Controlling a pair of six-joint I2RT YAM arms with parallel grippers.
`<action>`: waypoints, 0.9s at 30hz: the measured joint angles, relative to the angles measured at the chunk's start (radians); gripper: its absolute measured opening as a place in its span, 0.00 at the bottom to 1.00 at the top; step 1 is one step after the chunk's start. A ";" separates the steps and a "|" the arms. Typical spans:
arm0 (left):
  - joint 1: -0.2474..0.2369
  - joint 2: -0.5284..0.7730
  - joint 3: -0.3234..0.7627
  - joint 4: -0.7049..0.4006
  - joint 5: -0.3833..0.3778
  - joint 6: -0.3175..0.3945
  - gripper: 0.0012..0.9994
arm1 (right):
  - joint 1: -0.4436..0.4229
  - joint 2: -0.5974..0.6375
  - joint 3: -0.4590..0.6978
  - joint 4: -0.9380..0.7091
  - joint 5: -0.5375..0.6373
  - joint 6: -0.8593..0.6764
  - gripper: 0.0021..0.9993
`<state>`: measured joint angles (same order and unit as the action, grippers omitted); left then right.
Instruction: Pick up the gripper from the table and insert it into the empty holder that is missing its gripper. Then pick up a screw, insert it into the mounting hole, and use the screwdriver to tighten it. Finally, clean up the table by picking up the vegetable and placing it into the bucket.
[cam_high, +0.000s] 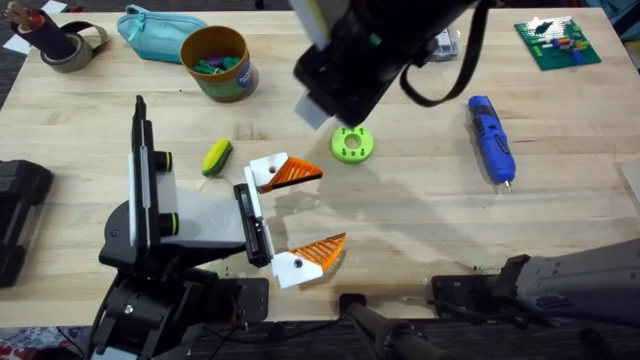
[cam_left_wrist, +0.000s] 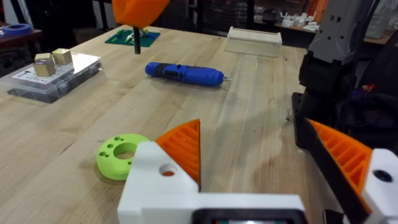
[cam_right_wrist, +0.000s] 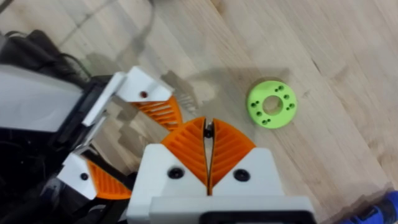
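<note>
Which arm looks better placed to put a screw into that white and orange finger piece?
Right. The right gripper is shut on a small dark screw, raised above the table near the finger piece. The left gripper stands open, holding no screw.

Seen from above, a light wooden plank table (cam_high: 420, 215) carries a grey-white and black gripper body (cam_high: 190, 215) at lower left, two white-based, orange ribbed finger pieces (cam_high: 285, 173) (cam_high: 310, 258) fanning out from its short black front rail. Near the upper finger lie a small yellow toy corn cob with green edges (cam_high: 216, 157) and a lime-green round ring (cam_high: 352, 145), with a large dark arm (cam_high: 370, 45) looming above the ring. A mustard-yellow round tub (cam_high: 217, 62) stands toward the far edge beside a teal zip pouch (cam_high: 155, 32), and a blue pen-shaped electric screwdriver (cam_high: 492, 140) rests at right.
</note>
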<state>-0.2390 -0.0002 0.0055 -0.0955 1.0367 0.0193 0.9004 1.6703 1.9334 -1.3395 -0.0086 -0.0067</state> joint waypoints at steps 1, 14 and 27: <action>0.000 0.000 0.000 0.001 0.000 0.000 0.99 | 0.009 0.002 0.004 0.001 -0.004 -0.002 0.01; 0.000 0.000 0.000 0.001 0.000 -0.001 0.99 | 0.095 0.003 0.009 0.092 -0.008 -0.002 0.01; 0.000 0.000 0.000 0.001 0.000 -0.001 0.99 | 0.190 0.003 0.010 0.132 -0.083 -0.036 0.01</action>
<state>-0.2386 0.0002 0.0055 -0.0948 1.0363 0.0185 1.0906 1.6730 1.9438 -1.2079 -0.0911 -0.0430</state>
